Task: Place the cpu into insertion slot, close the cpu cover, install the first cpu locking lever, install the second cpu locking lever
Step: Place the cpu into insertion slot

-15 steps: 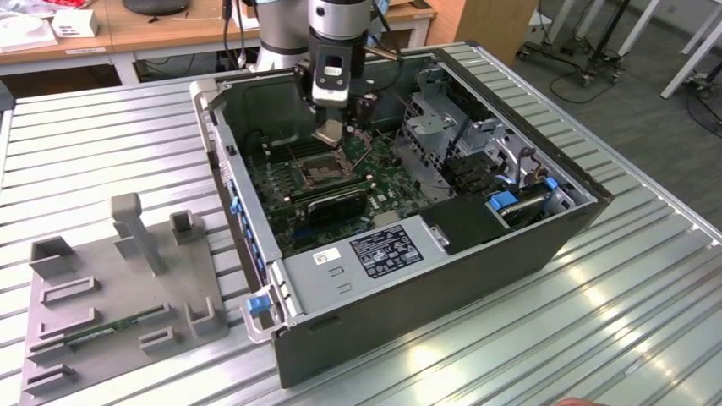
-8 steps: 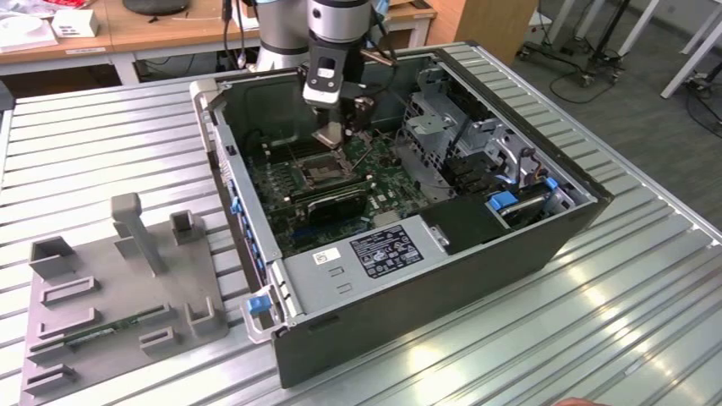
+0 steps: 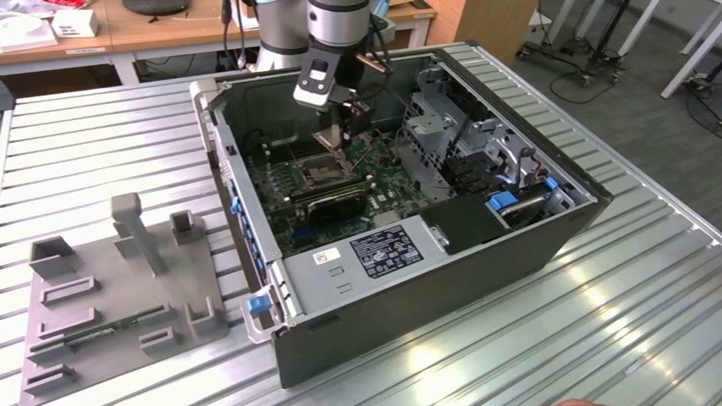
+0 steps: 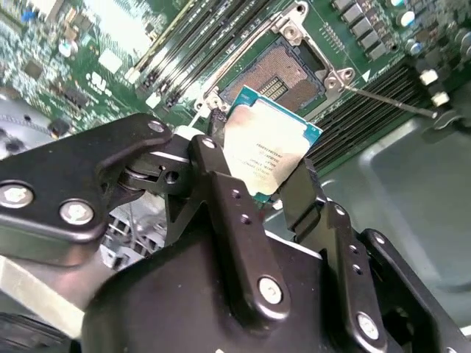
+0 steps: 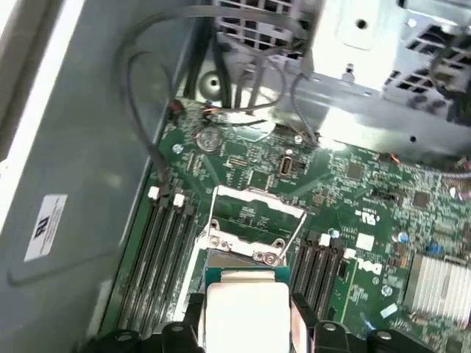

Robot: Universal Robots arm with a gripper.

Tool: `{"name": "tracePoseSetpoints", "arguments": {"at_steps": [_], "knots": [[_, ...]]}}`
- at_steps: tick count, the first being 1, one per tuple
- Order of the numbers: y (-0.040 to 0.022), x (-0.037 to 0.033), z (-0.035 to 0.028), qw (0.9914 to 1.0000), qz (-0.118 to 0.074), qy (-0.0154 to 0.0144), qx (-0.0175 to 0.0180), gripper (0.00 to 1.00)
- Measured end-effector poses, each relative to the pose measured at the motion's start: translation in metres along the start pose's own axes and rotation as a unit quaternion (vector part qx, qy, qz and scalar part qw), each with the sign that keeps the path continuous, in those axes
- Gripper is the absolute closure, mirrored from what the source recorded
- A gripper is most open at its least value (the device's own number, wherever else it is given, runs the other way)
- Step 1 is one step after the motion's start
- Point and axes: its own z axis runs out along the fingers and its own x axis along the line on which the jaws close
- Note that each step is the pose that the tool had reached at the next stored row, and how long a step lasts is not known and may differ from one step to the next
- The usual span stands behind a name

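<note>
Pinches the cpu [image 4: 268,147] by 2 opposite edges in the hand [image 4: 259,168], hovering over the uncovered insertion slot [image 4: 283,73]. Looks light, thin and stiff; likely fragile underneath, so best gripped by the edges and kept level.

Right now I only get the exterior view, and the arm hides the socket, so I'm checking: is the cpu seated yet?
Observer: No. In the second wrist view the gripper holds the cpu clear of the insertion slot.
Operator: Anything in the slot?
Observer: No, its contact field lies bare.
Operator: Is the way in open?
Observer: Yes. In the first wrist view the cpu cover stands raised.
</note>
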Motion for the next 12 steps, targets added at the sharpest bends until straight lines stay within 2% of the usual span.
{"name": "tracePoseSetpoints", "arguments": {"at_steps": [3,6,9,12], "knots": [[-0.0002,0.0,0.002,0.99962,0.027,-0.0024,-0.0005,0.46],[-0.0004,-0.0001,0.0044,0.99851,0.054,-0.0049,-0.0009,0.46],[-0.0006,-0.0001,0.0071,0.99661,0.082,-0.0073,-0.0014,0.46],[-0.0009,-0.0002,0.0098,0.99398,0.109,-0.0097,-0.0019,0.46]]}}
